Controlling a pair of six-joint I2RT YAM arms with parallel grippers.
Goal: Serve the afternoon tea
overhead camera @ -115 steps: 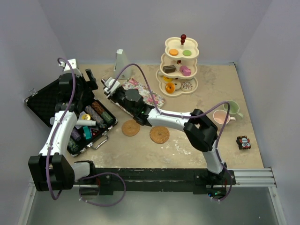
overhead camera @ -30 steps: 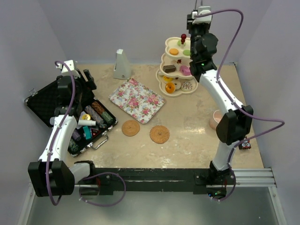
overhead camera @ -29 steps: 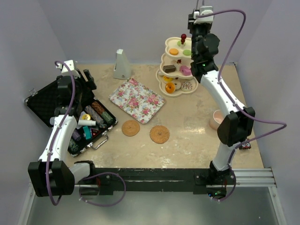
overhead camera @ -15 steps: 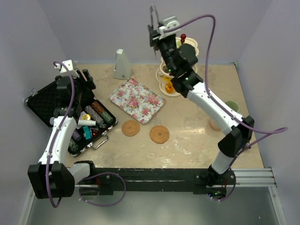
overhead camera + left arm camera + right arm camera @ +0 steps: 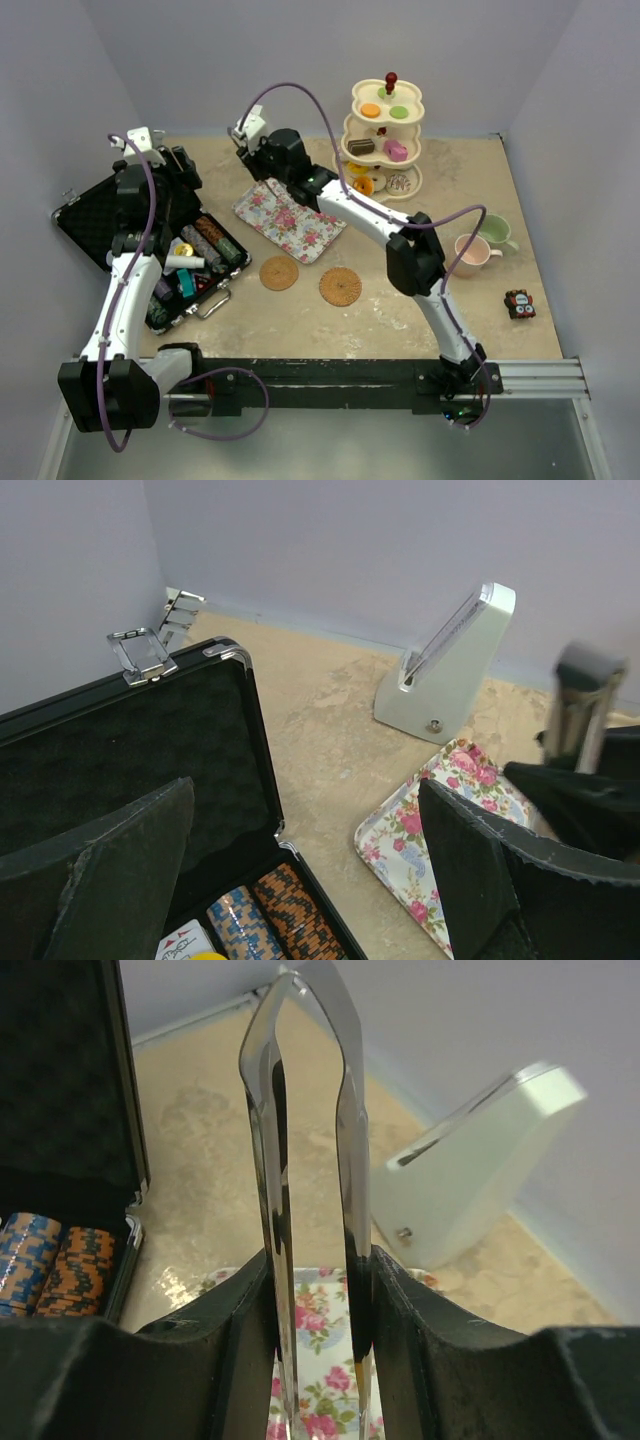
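Observation:
The cream three-tier stand (image 5: pixel 385 140) with a red knob (image 5: pixel 391 77) stands at the back right and carries small toy donuts and cakes. A pink mug (image 5: pixel 468 249) and a green mug (image 5: pixel 497 232) stand at the right. Two woven coasters (image 5: pixel 279 272) (image 5: pixel 340 287) lie in the middle. My right gripper (image 5: pixel 258 148) (image 5: pixel 315 1290) is shut on shiny metal tongs (image 5: pixel 305 1160), above the far corner of a floral tray (image 5: pixel 300 220) (image 5: pixel 320 1360). My left gripper (image 5: pixel 170 165) (image 5: pixel 305 810) is open and empty above the black case (image 5: pixel 90 215).
The open black case (image 5: pixel 120 770) holds poker chips (image 5: pixel 290 920) and cards at the left. A grey pyramid-shaped object (image 5: pixel 450 665) (image 5: pixel 470 1170) stands by the back wall beyond the tray (image 5: pixel 430 840). A small dark toy (image 5: pixel 518 303) lies at the front right.
My right arm has swung from high beside the stand at the back right, leftward and down to the floral tray's far corner, tongs still in its grip. The left arm has barely moved.

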